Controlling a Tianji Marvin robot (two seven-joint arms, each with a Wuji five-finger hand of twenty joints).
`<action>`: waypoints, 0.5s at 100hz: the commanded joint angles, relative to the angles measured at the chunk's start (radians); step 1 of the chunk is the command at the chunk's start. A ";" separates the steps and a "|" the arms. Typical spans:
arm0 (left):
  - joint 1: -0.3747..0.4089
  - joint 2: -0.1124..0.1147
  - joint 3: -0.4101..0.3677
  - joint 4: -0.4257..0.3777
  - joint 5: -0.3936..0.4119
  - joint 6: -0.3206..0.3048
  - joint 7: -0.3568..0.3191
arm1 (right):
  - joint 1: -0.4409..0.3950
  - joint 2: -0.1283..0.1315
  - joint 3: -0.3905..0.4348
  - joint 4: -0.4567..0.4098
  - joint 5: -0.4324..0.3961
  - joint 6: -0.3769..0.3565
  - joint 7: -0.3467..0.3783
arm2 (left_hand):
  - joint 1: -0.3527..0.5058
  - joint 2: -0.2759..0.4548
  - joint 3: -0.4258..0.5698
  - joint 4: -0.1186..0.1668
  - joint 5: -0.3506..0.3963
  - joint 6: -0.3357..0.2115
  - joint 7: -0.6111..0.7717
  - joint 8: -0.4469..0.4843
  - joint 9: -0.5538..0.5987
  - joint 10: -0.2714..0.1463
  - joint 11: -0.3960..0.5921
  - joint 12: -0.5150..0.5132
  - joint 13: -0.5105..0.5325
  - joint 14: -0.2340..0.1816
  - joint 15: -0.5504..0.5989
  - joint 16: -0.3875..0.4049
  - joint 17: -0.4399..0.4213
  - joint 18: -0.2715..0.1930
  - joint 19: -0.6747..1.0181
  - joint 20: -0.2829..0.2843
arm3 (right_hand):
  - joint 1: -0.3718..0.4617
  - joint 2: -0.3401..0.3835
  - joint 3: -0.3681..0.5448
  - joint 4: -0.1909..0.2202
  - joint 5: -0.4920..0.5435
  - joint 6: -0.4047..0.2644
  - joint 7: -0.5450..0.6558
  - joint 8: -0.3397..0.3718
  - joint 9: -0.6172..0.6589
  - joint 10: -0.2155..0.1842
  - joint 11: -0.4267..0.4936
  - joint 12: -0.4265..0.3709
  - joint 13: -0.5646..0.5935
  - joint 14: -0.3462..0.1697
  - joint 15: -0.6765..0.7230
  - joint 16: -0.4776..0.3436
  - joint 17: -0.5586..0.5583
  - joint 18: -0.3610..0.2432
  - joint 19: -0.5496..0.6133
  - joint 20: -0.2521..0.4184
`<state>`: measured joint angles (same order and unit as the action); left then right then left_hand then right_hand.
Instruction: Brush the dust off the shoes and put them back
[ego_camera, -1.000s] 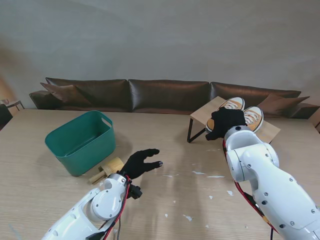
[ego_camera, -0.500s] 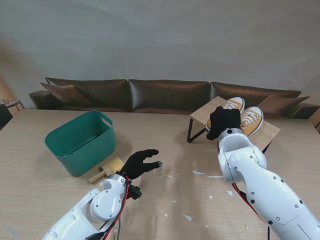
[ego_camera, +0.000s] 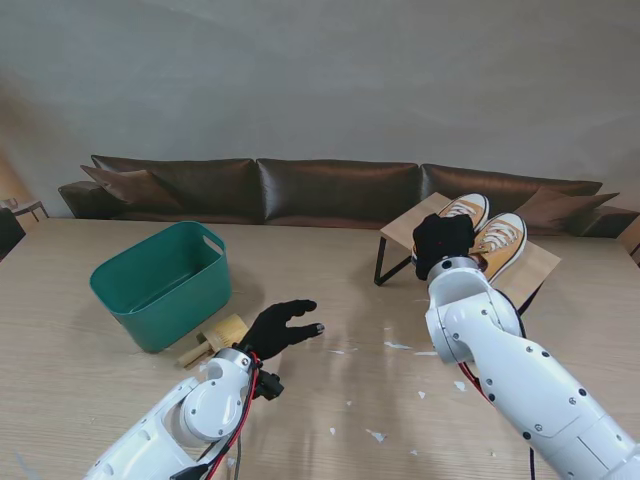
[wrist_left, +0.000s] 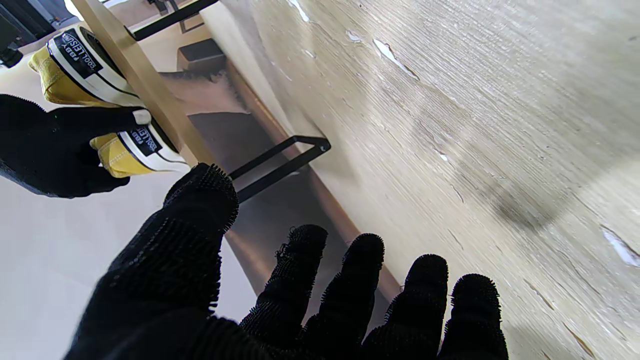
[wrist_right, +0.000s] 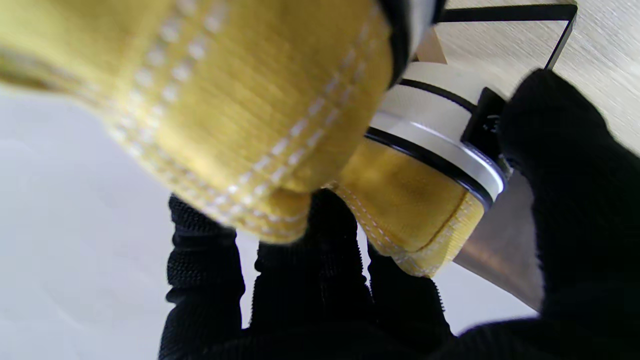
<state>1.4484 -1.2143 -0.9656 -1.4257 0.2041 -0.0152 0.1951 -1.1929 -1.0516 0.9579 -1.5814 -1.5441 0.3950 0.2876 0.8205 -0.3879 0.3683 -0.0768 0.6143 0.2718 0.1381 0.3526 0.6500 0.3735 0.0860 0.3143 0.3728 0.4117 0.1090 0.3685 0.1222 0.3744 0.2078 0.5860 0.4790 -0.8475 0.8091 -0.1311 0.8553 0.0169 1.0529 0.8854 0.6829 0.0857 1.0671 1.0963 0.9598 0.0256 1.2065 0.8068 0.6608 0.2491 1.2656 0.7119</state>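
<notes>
Right robot hand (ego_camera: 443, 241) on one shoe (ego_camera: 484, 232)

A long dark brown leather sofa (ego_camera: 330, 190) stands against the plain grey wall (ego_camera: 320, 80), beyond the far table edge.

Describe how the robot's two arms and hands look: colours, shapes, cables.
Both arms are glossy white, built of rounded, bulbous segments with small dark screw holes. The left arm carries red and black cables bundled along its wrist; a red cable also runs along the underside of the right arm. The left hand and right hand are five-fingered, covered in black knit gloves with a nubby, textured surface.
</notes>
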 joint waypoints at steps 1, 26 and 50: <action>0.004 -0.002 -0.002 -0.008 -0.003 0.006 -0.020 | 0.003 -0.002 -0.011 0.017 -0.005 0.003 0.002 | 0.002 0.029 -0.020 0.023 0.018 0.001 0.000 0.003 0.017 0.002 0.006 0.013 0.005 0.010 0.000 -0.006 -0.010 -0.008 -0.007 0.009 | -0.025 -0.207 0.360 -0.158 0.042 -0.038 0.108 0.007 0.043 -0.032 0.029 0.019 0.050 -0.012 0.033 -0.008 -0.129 -0.011 0.049 -0.024; 0.005 -0.002 -0.003 -0.009 -0.007 0.010 -0.020 | 0.022 0.000 -0.032 0.041 -0.013 0.003 -0.036 | 0.004 0.035 -0.027 0.024 0.021 0.004 0.001 0.003 0.019 0.008 0.007 0.014 0.010 0.014 0.002 -0.004 -0.008 -0.006 -0.007 0.010 | -0.003 -0.126 0.470 -0.168 0.133 -0.044 0.323 0.169 0.147 -0.076 0.084 0.073 0.120 -0.041 0.106 0.011 -0.087 -0.025 0.082 -0.032; 0.006 -0.003 -0.003 -0.011 -0.012 0.014 -0.020 | 0.010 0.005 -0.004 0.025 -0.043 -0.045 -0.066 | 0.005 0.041 -0.034 0.025 0.022 0.008 0.000 0.003 0.020 0.010 0.007 0.015 0.011 0.016 0.004 -0.001 -0.010 -0.007 -0.007 0.010 | -0.013 -0.037 0.494 -0.118 0.149 -0.036 0.394 0.255 0.154 -0.102 0.100 0.112 0.126 -0.066 0.132 0.017 -0.081 -0.048 0.095 -0.033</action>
<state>1.4517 -1.2141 -0.9673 -1.4293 0.1955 -0.0063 0.1931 -1.1763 -1.0510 0.9445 -1.5402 -1.5702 0.3616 0.2201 0.8206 -0.3784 0.3573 -0.0768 0.6284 0.2738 0.1392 0.3526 0.6599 0.3805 0.0862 0.3212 0.3728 0.4147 0.1090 0.3685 0.1221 0.3750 0.2078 0.5860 0.4140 -1.0316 1.1668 -0.3488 0.9209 0.0045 1.2568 1.0471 0.8140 0.0178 1.1269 1.1807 1.0510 -0.0272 1.3090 0.8084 0.6610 0.2096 1.3144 0.7040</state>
